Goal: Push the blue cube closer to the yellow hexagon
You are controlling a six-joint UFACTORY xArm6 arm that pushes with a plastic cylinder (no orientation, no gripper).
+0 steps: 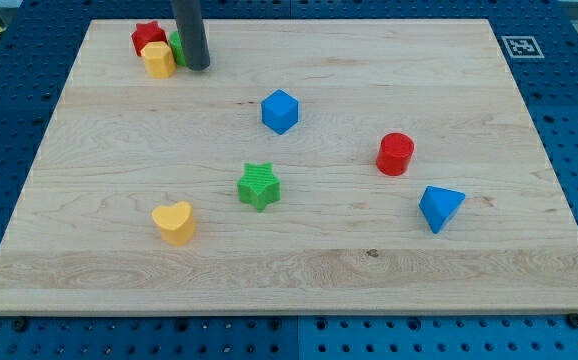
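Observation:
The blue cube (280, 111) sits on the wooden board, a little above the view's middle. The yellow hexagon (158, 59) lies at the view's top left, touching a red star (148, 37) above it and a green block (178, 46) to its right, which the rod mostly hides. My tip (198, 66) rests on the board just right of that cluster, against the green block. The blue cube is well to the right of and below my tip.
A green star (259, 186) lies near the middle, a yellow heart (175, 222) at lower left, a red cylinder (395, 153) at right and a blue triangular block (440, 207) at lower right. The board's edge (289, 311) meets a blue pegboard table.

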